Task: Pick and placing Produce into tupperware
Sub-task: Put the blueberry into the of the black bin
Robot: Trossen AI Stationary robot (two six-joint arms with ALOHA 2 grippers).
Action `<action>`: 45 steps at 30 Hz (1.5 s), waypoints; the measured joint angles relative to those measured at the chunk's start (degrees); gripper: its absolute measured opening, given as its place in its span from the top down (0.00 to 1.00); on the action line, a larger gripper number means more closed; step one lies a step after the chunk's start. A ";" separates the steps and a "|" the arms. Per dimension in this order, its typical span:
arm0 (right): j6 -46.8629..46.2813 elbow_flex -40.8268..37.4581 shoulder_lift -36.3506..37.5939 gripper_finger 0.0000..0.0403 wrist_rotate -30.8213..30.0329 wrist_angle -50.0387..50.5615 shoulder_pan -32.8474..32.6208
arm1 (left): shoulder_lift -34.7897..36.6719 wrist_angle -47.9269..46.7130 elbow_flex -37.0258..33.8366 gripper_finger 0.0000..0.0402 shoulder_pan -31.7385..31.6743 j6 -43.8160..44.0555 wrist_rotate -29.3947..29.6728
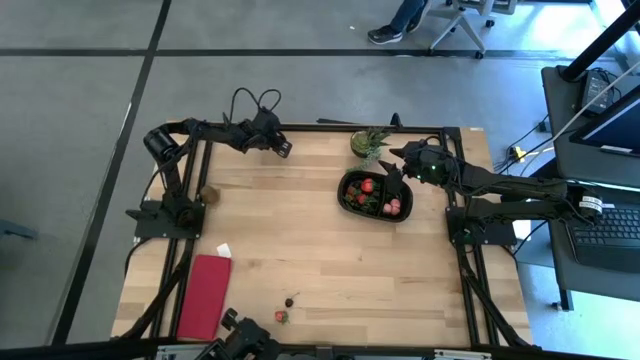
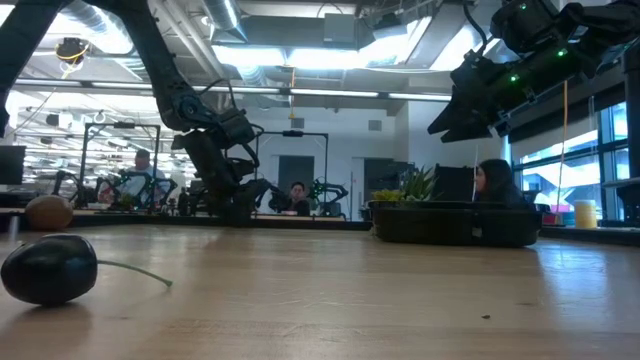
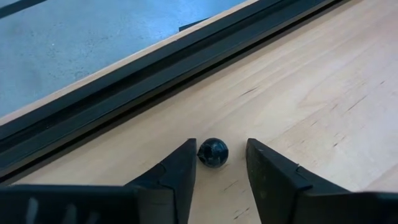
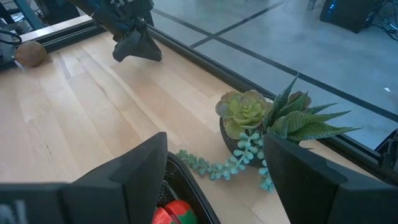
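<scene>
The left gripper [image 3: 221,171] sat low at the table's [image 1: 300,230] far edge, fingers parted around a dark berry [image 3: 212,152], not clamped. The right gripper [image 1: 393,168] hovered released over the tupperware [image 1: 348,183], which held red produce [image 1: 367,186].

You see a dark glossy berry [image 3: 212,152] on pale wood-grain table [image 3: 323,93], and a red cloth [image 1: 205,295] lower left.

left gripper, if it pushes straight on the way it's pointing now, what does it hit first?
The small dark berry: it sits on the wood just ahead of the left gripper, between the open jaws, seemingly touching one. Past it lies bare table, then the black edge rail. Depth from this view is uncertain.
</scene>
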State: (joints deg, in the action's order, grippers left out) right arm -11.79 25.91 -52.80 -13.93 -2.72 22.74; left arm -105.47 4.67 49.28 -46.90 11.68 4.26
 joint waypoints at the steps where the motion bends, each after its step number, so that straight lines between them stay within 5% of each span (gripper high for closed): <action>1: 0.02 0.00 0.00 0.34 0.00 0.00 0.00 | 0.00 0.02 0.00 0.68 0.00 0.00 -0.12; 29: 0.02 0.00 0.00 0.34 0.02 0.04 0.02 | 0.87 0.22 -0.09 0.93 0.11 -1.77 -3.96; 33: 0.02 0.00 0.00 0.34 0.02 0.04 0.02 | 2.87 -0.15 -0.20 0.95 0.25 -2.19 -13.22; 40: 0.02 0.00 0.00 0.34 0.02 0.04 0.00 | 5.99 2.49 -0.15 0.99 1.86 -1.42 -38.43; 45: 0.02 0.00 0.00 0.34 0.02 0.06 0.02 | 6.06 6.06 -0.13 1.00 6.01 -1.51 -41.03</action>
State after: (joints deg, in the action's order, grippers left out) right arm -11.77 25.91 -52.80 -13.91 -2.66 22.76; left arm -99.41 10.73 49.15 -40.89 10.17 -36.77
